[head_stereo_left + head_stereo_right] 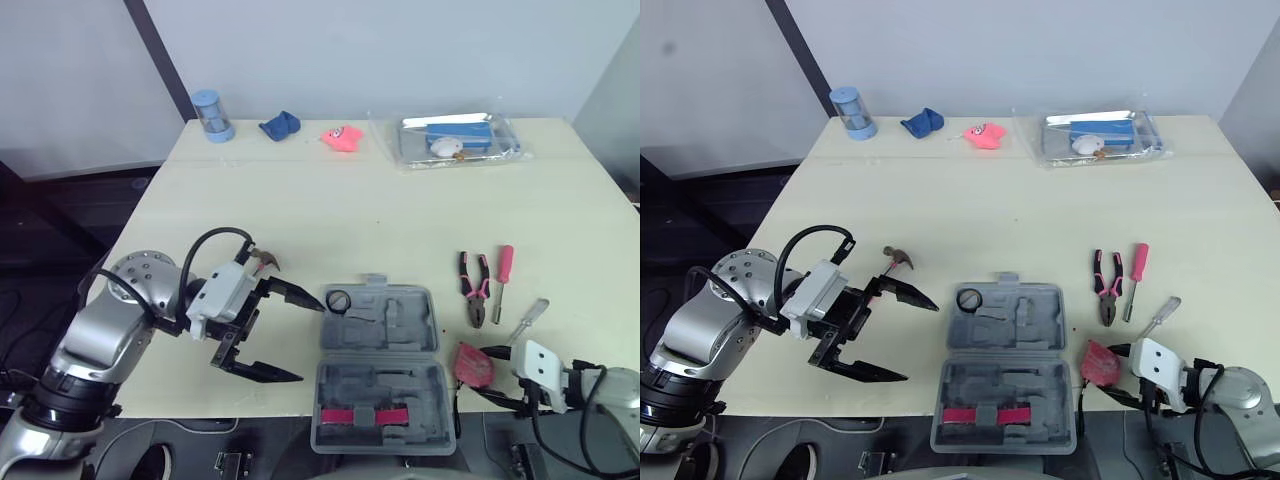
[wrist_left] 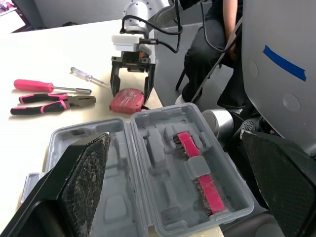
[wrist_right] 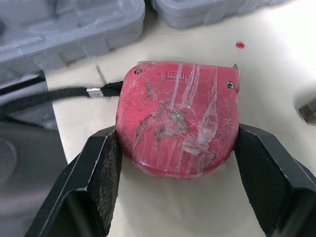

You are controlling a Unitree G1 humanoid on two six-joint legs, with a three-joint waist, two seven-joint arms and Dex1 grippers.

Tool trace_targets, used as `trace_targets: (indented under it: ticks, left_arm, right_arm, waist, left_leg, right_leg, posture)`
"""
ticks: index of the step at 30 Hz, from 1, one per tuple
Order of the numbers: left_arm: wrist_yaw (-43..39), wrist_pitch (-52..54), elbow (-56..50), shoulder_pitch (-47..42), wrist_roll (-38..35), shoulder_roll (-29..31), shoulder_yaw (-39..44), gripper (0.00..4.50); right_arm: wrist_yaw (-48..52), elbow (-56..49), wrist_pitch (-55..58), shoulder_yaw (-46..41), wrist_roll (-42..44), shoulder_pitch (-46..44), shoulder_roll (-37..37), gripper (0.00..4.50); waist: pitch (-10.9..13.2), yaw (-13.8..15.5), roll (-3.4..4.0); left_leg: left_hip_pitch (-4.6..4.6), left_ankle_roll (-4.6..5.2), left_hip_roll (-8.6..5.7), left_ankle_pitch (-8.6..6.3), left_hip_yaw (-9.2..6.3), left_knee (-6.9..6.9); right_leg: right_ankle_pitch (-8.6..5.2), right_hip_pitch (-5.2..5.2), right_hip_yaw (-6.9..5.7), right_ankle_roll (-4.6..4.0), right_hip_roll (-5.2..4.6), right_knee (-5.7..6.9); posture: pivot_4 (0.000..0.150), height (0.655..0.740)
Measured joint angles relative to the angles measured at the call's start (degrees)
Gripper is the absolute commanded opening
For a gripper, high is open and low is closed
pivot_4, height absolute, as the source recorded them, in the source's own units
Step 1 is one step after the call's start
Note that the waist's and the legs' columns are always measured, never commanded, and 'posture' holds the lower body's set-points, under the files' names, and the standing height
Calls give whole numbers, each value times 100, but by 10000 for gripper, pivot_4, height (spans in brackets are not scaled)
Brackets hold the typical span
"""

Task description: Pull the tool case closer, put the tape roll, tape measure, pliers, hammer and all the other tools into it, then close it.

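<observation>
The scuffed red plastic tape measure [image 3: 177, 113] is lying on the smooth cream tabletop [image 1: 350, 210], just right of the open grey moulded-plastic tool case [image 1: 380, 370], which is sitting at the near edge. The right gripper [image 3: 176, 139] is clamping the tape measure's rounded sides, rough black rubber touching the shell. The left gripper [image 1: 310, 340] is hanging spread wide beside the case's left side

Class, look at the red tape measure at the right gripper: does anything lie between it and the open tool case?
Nothing visible does. The tape measure, between the right gripper's fingers, lies on bare table right beside the open tool case.
</observation>
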Motion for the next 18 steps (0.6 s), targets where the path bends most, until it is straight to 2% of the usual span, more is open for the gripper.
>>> trace_targets:
  ticks: [4,9,15,18]
  left_arm:
    - [148,11,40,129,-1,-57,111,45000]
    - [437,96,38,280,-3,-145,274,45000]
    - [896,240,38,601,-2,-218,576,45000]
    - [1033,271,70,652,2,-215,718,45000]
  right_arm:
    - [400,-388,293,-197,196,-81,-607,28414]
    - [641,-886,842,-151,409,-662,-796,28414]
    - [865,-1436,1930,349,312,-2158,-985,28414]
    - [988,-1556,2514,954,63,-2973,-908,28414]
  waist:
    - [3,-27,5]
    - [7,-56,10]
    - [11,-95,12]
    - [13,-111,13]
  left_leg:
    - [0,-1,7,0,-1,-2]
    - [-3,-1,12,0,1,-2]
    - [-9,-2,15,0,-1,-5]
    - [-18,-2,13,0,-1,-5]
  right_leg:
    - [0,-2,-1,0,4,0]
    - [0,-4,0,0,3,-1]
    - [0,-10,-6,0,-17,-6]
    - [0,-16,-8,0,-21,-9]
  posture:
    - [1500,7400]
    - [1500,7400]
    - [1500,7400]
    - [1500,7400]
